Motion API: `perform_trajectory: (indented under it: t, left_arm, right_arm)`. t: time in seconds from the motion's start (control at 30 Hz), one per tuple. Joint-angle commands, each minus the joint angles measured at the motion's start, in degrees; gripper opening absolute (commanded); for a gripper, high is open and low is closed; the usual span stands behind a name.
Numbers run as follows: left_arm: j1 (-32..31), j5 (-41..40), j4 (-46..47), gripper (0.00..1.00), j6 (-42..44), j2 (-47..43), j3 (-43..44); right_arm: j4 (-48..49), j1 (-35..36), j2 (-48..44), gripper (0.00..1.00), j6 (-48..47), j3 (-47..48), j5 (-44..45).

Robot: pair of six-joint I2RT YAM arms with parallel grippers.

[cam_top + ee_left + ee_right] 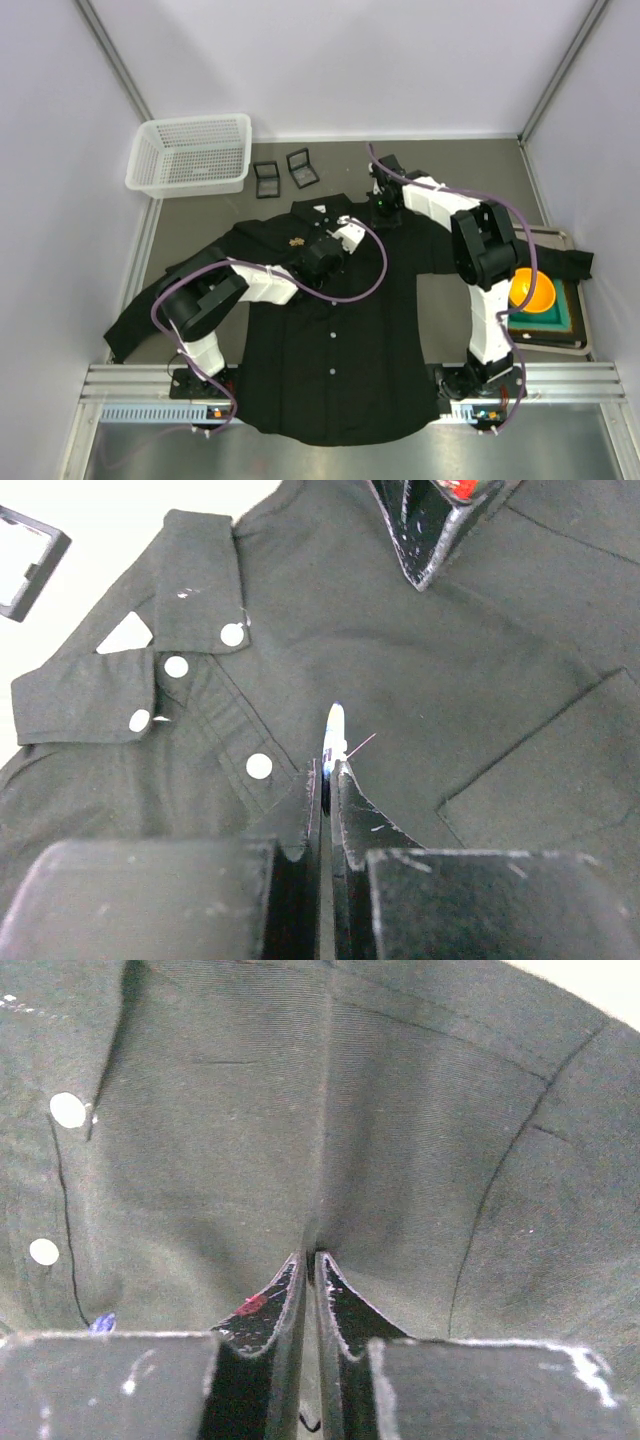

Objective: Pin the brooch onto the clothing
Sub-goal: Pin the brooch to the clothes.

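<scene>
1. The grey table [200, 215] fills the middle of the top view, walled in by pale panels.
2. The shirt [330, 350], black with long sleeves, lies flat and front-up at the centre of the table. Its collar is towards the top of the frame and its hem is at the bottom between the arm bases. One sleeve runs to the lower left, and the other reaches the right edge of the frame.
3. Both arms reach in over the upper chest of the shirt, one from the lower left and one from the lower right.
4. A white mesh basket [188, 186] sits in the upper left of the top view, off the shirt.
5. A tray [583, 342] lies at the right edge of the frame, and an orange bowl [531, 291] stands on it.
6. Two small black square boxes [267, 180] [302, 168] lie just above the collar.
7. The right gripper [310, 1260] is closed, its tips down on the chest fabric. A crease of cloth runs up from between the tips, so it appears to pinch the shirt.
8. The left gripper [326, 778] is closed on the brooch [334, 735], a thin piece seen edge-on, white with blue and yellow. It stands up from the fingertips at the centre of the left wrist view, over the chest and right of the button row.
9. Small white buttons [232, 634] dot the collar and placket in the left half of that view.
</scene>
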Motion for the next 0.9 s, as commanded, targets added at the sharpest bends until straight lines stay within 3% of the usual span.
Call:
perform_trajectory:
  t: [0.0,0.1,0.23,0.43,0.73,0.87]
  left_arm:
    - [0.07,-3.3,5.28,0.0,-1.26,-1.63,1.32]
    - [0.34,-3.3,3.09,0.0,-1.35,-4.35,0.8]
    - [0.51,-3.47,1.06,0.0,-1.61,-6.9,0.44]
    - [0.6,-3.74,0.88,0.0,-1.44,-6.46,0.27]
    - [1.13,-3.39,1.59,0.0,-1.26,-5.76,0.53]
    - [1.13,-3.83,1.15,0.0,-1.53,-5.32,0.53]
  right_arm:
    - [2.14,-0.54,-5.55,0.15,-2.5,0.51,-2.41]
    - [2.58,-0.19,-6.7,0.22,-1.98,1.03,-4.17]
    - [2.41,0.96,-5.64,0.57,-1.18,3.4,-4.26]
    - [1.71,2.45,-1.43,0.49,0.66,5.34,-3.29]
    - [0.92,4.82,5.86,0.48,2.33,5.43,0.84]
    - [0.57,5.79,6.84,0.4,3.21,4.02,2.33]
